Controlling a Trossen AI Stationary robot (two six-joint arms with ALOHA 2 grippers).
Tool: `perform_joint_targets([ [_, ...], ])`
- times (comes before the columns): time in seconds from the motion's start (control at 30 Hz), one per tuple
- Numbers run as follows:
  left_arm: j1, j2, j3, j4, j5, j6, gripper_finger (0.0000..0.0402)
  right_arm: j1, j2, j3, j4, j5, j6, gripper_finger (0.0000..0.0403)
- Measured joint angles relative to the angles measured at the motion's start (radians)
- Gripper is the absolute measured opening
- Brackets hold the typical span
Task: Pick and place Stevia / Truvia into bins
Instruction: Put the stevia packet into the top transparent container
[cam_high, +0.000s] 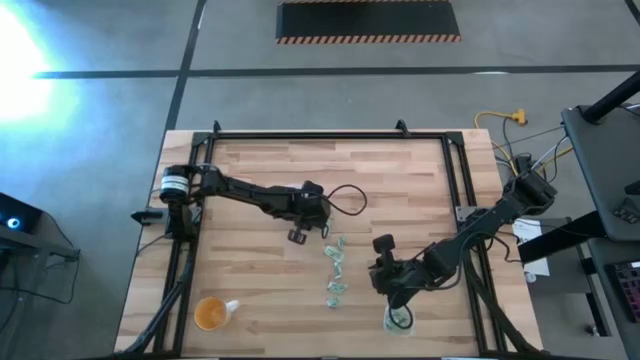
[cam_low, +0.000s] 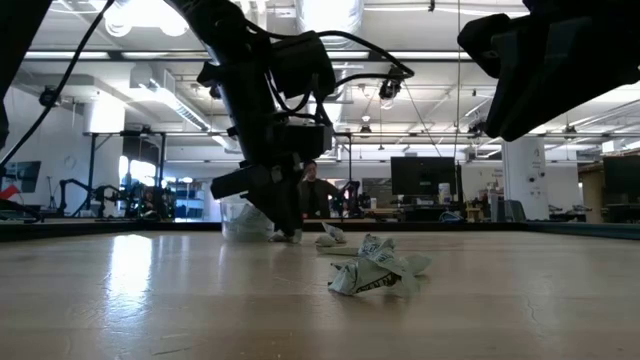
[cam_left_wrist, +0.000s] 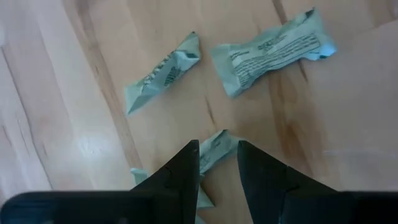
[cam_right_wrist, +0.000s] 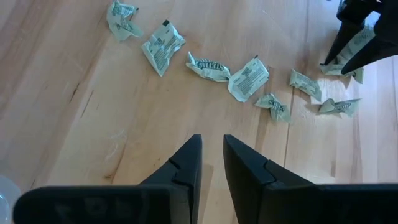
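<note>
A Stevia packet (cam_left_wrist: 210, 151) on the table (cam_high: 260, 290) lies between the left gripper's still parted fingers; a straight lift is advised so neighbouring packets (cam_right_wrist: 249, 78) are undisturbed, while the right gripper (cam_right_wrist: 211, 155), narrowly parted and empty, hangs near the clear bin (cam_high: 398, 320).

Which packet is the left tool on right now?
The packet between the left tool fingers, at the trail's end farthest from the right tool; its neighbours lie clear.
</note>
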Motion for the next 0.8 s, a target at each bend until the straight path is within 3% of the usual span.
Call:
perform_joint_targets([
  [0.43,0.010,0.030,-0.001,0.003,0.026,-0.005,0.0087,0.000,0.000,0.000,0.001,0.000,0.000,0.0057],
  [0.67,0.011,0.021,-0.002,0.009,0.026,-0.003,0.0014,0.000,0.000,-0.001,0.001,0.000,0.000,0.0057],
  [0.8,0.010,0.012,-0.002,0.013,0.023,-0.003,0.0006,0.000,0.000,-0.003,0.000,0.000,0.000,0.0057],
])
